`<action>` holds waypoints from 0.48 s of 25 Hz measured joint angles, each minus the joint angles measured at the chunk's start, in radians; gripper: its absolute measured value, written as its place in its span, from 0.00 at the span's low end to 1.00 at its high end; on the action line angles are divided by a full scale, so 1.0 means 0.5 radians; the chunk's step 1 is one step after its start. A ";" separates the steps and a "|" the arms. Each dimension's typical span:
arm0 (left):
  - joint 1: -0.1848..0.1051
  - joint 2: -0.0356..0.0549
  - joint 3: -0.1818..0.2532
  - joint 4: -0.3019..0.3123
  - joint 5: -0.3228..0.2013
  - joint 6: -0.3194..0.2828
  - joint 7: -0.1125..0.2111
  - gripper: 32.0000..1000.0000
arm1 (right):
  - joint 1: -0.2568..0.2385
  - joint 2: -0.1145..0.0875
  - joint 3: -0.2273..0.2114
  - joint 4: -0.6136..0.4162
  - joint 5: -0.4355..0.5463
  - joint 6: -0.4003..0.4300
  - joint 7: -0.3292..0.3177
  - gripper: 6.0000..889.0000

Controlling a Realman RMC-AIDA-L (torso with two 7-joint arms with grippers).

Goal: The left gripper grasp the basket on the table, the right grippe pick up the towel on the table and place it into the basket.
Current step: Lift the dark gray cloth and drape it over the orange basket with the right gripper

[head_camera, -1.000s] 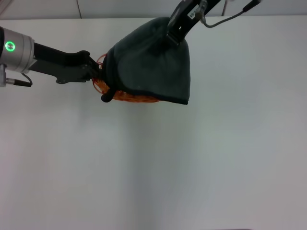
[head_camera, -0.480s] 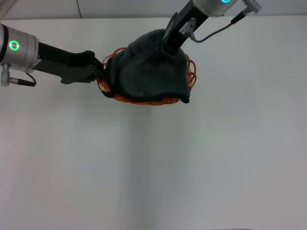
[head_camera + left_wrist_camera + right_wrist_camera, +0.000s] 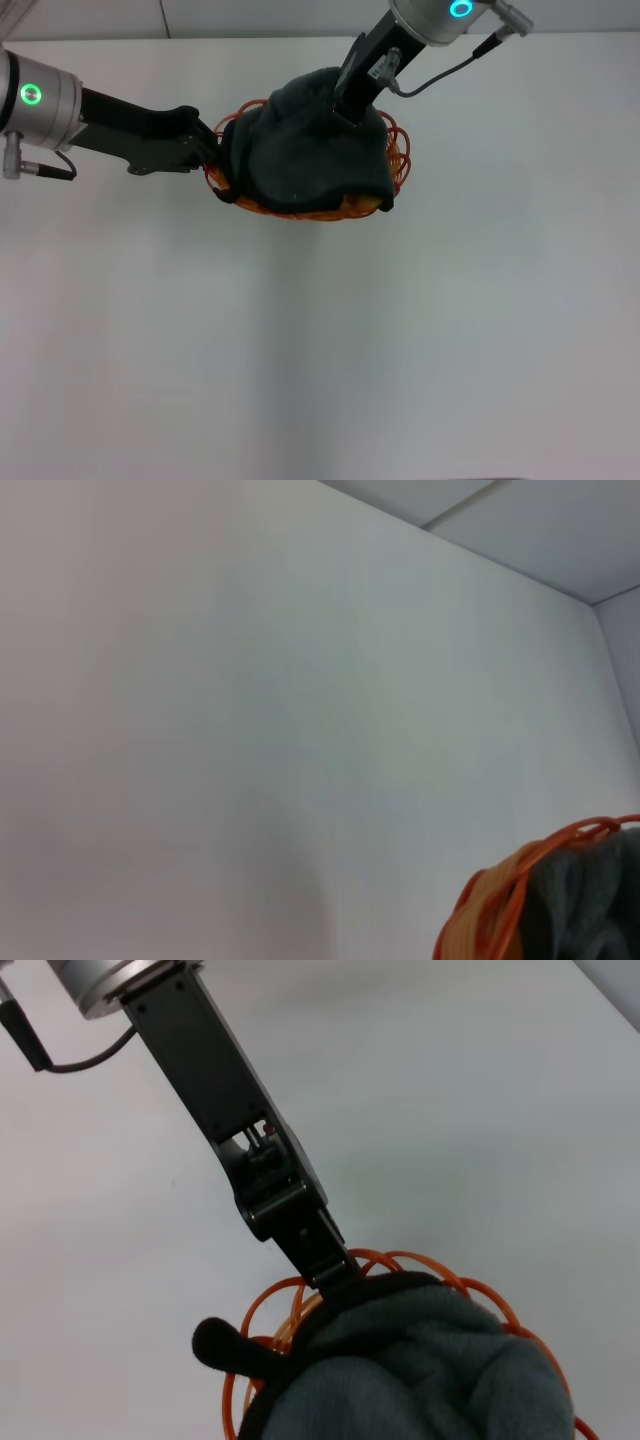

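Observation:
The orange wire basket (image 3: 399,152) is held up over the white table (image 3: 420,330), far and a little left of centre. My left gripper (image 3: 214,152) reaches in from the left and is shut on the basket's left rim; the right wrist view shows it (image 3: 334,1269) clamped on the rim (image 3: 402,1259). The dark grey-green towel (image 3: 310,155) lies bunched inside the basket, covering most of it. My right gripper (image 3: 346,106) comes down from the back, shut on the towel's top, its fingertips buried in the cloth. The left wrist view shows only a bit of basket (image 3: 488,912) and towel (image 3: 592,900).
The table's far edge (image 3: 200,38) runs just behind the basket, with a wall beyond. A grey cable (image 3: 440,68) loops off the right wrist. Bare table surface spreads in front of and to both sides of the basket.
My right gripper has come down with the towel, which hung spread over the basket a second ago and now sits bunched inside it. The left gripper keeps its hold, barely moved.

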 joint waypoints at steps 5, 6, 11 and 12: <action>0.000 0.000 0.000 0.000 -0.001 0.000 0.000 0.06 | 0.000 0.007 -0.025 0.014 0.000 0.030 0.000 0.15; 0.000 0.000 0.000 0.000 -0.001 0.000 0.000 0.06 | 0.000 0.008 -0.026 0.014 0.000 0.030 0.000 0.15; 0.000 0.000 0.000 0.000 -0.002 -0.003 0.000 0.06 | 0.001 0.008 -0.050 0.014 0.006 0.031 0.001 0.16; 0.000 0.000 0.000 0.000 -0.002 -0.004 0.000 0.06 | 0.001 0.008 -0.050 0.014 0.006 0.031 0.003 0.16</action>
